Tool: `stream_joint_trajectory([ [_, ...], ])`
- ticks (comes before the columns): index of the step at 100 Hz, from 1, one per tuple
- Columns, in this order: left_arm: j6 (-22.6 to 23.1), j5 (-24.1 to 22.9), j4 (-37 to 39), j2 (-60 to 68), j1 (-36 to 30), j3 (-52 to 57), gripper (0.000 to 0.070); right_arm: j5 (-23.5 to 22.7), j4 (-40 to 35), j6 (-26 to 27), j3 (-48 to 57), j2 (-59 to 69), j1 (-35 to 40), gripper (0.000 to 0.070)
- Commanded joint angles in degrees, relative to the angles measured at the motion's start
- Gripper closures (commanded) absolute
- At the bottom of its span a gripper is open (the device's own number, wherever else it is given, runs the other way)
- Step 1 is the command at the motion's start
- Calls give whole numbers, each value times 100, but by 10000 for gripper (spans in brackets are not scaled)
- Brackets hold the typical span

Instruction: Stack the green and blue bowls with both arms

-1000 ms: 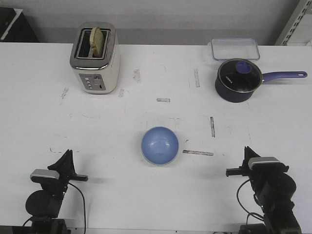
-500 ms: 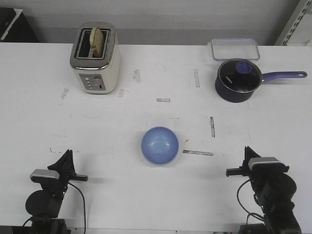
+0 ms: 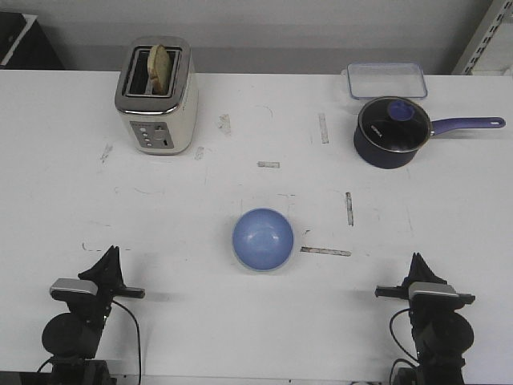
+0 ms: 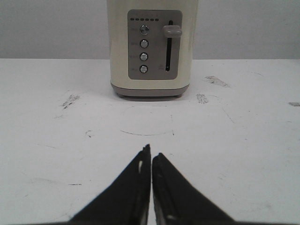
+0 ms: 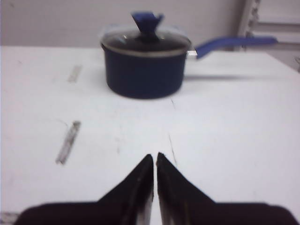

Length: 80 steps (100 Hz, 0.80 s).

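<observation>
Right pincer [image 3: 423,277] swung since half a second ago: was angled toward left, now points straight ahead at saucepan [image 5: 144,65]. Tips closed together, nothing held. Left pincer [image 3: 110,269] unmoved, tips closed, empty, aimed at toaster [image 4: 150,47].

Blue bowl [image 3: 263,239] sits on counter [image 3: 200,313], ahead of and between both pincers, well apart from each. Pale rim shows under its edge; cannot tell if green bowl beneath. Judgement: left arm parked, right arm still moving, stacking likely finished.
</observation>
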Motion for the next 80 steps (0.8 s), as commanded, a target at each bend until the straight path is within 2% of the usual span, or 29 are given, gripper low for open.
stream_joint_trajectory([
  [1, 26, 26, 72, -11, 4, -120, 698, -2, 118, 98, -162, -275, -15, 693],
  [12, 28, 26, 72, -11, 4, -120, 698, -4, 144, 105, -509, -874, -9, 693],
  [80, 28, 26, 66, -4, 4, -118, 698, 37, 415, 181, -538, -824, 0, 693],
])
